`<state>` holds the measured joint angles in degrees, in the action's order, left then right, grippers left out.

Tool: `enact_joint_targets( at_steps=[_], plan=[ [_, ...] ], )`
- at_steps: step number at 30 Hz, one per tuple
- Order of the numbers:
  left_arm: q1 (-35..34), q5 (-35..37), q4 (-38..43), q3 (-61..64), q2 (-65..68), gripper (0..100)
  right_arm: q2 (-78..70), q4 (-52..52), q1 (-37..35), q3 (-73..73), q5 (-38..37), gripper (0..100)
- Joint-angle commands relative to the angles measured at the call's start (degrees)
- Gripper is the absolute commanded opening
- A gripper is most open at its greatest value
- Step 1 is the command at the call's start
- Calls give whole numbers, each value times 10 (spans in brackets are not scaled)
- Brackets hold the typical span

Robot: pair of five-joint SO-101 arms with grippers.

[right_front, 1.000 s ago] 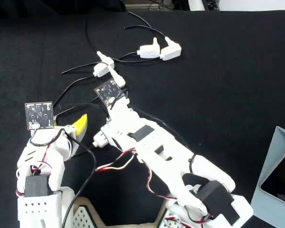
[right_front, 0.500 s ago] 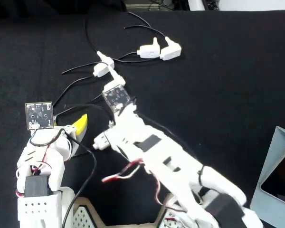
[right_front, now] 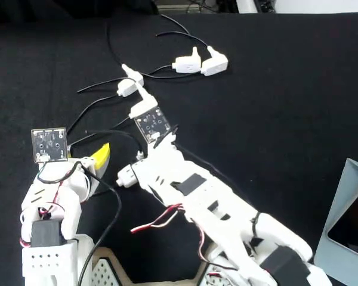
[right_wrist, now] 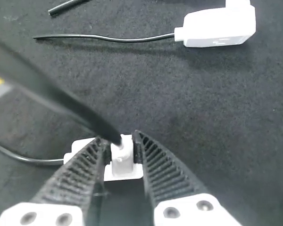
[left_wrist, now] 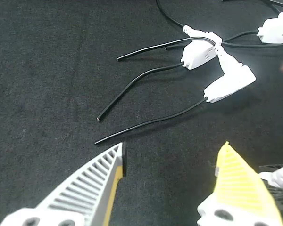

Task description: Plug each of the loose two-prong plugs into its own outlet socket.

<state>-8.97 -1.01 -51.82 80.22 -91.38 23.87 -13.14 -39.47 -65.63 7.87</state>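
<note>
now r gripper [right_wrist: 119, 139] pinches small white plug [right_wrist: 122, 167] tight, low over mid-table. l gripper [left_wrist: 173, 147] gapes wide, empty. likely socket [right_front: 142, 108] lies near, 11 o'clock of plug in high view: square prongs w/ slots, push straight, slow.

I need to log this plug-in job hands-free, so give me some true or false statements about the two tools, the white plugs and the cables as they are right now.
1. The right tool is shut on a small white plastic plug. True.
2. The left tool grips a plug. False: it is open with nothing between its fingers.
3. The table is covered by a black cloth. True.
4. The thin cables on the plugs are white. False: they are black.
</note>
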Motion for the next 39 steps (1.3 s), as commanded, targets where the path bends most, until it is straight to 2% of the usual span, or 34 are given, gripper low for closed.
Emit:
enact_joint_targets(
  at_steps=[1, 7, 21, 27, 37, 39],
  plan=[
    [-3, 4, 1, -1, -6, 310, -14, 20, 0, 4, 7, 11],
    [-3, 4, 1, -1, -6, 310, -18, 20, 21, -6, 6, 11],
    [-3, 4, 2, -1, -6, 310, -30, 20, -8, -18, 3, 11],
    [-3, 4, 1, -1, -6, 310, -80, 66, -8, -17, -74, 11],
    [-3, 4, 0, -1, -6, 310, -72, 64, 7, -19, -82, 11],
    [-3, 4, 0, -1, -6, 310, -73, 68, 25, -18, -117, 11]
  ],
)
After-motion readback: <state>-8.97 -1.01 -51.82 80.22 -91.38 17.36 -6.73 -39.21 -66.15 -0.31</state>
